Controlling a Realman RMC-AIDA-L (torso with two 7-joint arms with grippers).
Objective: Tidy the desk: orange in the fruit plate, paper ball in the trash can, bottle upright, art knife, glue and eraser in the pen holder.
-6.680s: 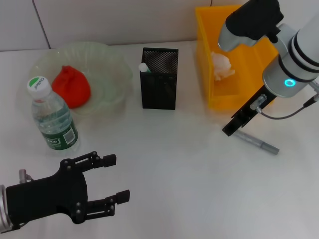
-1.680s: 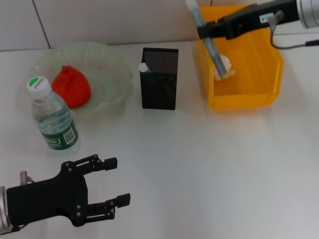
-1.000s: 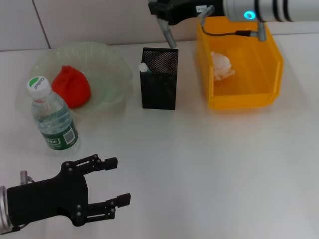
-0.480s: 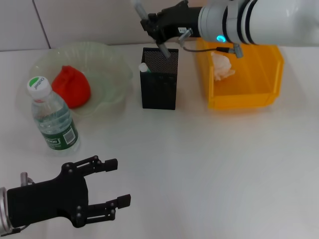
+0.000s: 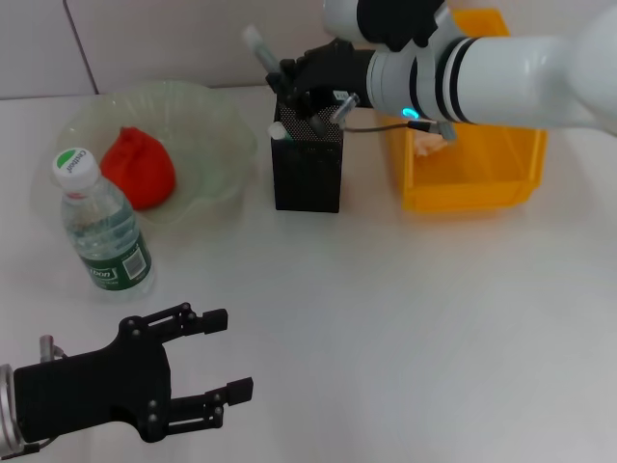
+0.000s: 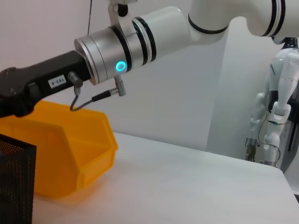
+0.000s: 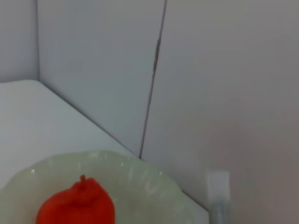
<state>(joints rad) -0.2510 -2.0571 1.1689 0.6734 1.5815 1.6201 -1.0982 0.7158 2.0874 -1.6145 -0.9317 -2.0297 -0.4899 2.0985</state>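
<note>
Black and splayed, the left end effector (image 5: pixel 207 352) idles at seven o'clock on the bench (image 5: pixel 405 318), near the upright bottle (image 5: pixel 99 226). At twelve o'clock, the right end effector (image 5: pixel 304 82) has swung over from the trash can (image 5: pixel 472 178), gripping the art knife (image 5: pixel 262 48), now tilted above the pen holder (image 5: pixel 308 166); only lowering and release seem left.

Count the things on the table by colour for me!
Red: 1, the orange
Green: 2, the plate and the bottle
Black: 1, the pen holder
Yellow: 1, the trash can
White: 1, the paper ball
Total: 6
</note>
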